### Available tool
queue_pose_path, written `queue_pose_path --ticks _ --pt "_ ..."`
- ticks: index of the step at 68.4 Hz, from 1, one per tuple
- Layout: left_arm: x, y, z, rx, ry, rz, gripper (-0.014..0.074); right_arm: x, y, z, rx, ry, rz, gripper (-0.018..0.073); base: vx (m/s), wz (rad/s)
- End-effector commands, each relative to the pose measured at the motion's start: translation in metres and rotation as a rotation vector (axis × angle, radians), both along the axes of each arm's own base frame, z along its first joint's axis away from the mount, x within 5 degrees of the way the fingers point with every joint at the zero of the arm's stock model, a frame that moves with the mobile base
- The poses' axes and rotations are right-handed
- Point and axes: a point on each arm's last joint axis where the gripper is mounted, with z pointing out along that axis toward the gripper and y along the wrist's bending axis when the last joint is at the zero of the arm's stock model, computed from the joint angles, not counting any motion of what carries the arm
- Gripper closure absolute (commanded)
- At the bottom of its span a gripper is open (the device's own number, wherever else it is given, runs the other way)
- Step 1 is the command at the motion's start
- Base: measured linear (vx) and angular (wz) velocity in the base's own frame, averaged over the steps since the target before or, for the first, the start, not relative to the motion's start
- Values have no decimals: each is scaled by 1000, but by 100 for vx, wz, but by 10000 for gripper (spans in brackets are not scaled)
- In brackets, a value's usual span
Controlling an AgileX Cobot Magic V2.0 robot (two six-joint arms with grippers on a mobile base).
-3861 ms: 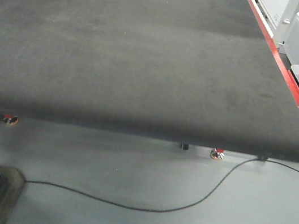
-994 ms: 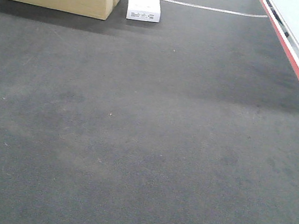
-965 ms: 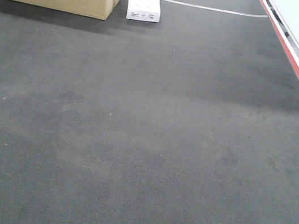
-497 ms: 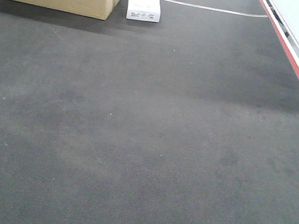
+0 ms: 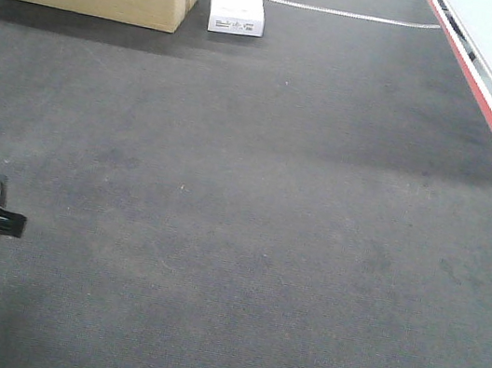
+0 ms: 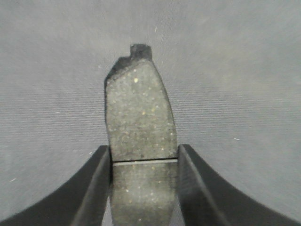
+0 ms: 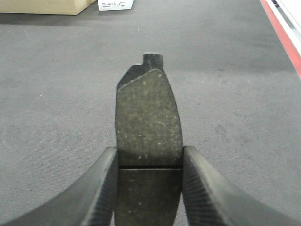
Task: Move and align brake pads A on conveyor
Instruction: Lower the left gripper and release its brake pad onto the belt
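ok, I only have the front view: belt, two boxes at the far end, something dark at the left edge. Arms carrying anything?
Observer: Yes. The left wrist view shows the left gripper shut on a brake pad.
Operator: And the right?
Observer: The right gripper is shut on a second pad, with the conveyor behind it.
Operator: How are they held?
Observer: Each sticks out lengthwise past the fingertips, with the notched tab end farthest out.
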Motion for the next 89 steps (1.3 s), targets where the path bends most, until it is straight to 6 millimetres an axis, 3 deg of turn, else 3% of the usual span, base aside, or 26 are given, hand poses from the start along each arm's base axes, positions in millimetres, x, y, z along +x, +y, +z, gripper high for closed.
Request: queue_pose_path --ticks 1,21,35,47,57,68,79,89 --pt "17 -3 3 -14 -68 4 577 3 1 18 10 -120 6 568 0 0" --pt "43 -7 -41 -7 -1 3 493 3 1 18 10 -120 6 568 0 0" --pt "50 -8 -60 -11 51 19 312 3 1 18 10 -120 6 568 0 0" --pt "49 -8 -59 -10 48 19 184 3 1 18 10 -120 6 568 0 0" --pt "42 -7 -40 -13 9 14 163 3 1 18 10 -120 6 568 0 0" --pt "24 -4 -1 -27 -99 14 163 3 1 18 10 -120 6 568 0 0" --pt "-11 0 47 -28 -241 -9 163 3 1 18 10 -120 6 568 0 0" --pt "-52 6 76 -32 -391 -25 163 3 1 18 10 -120 6 568 0 0"
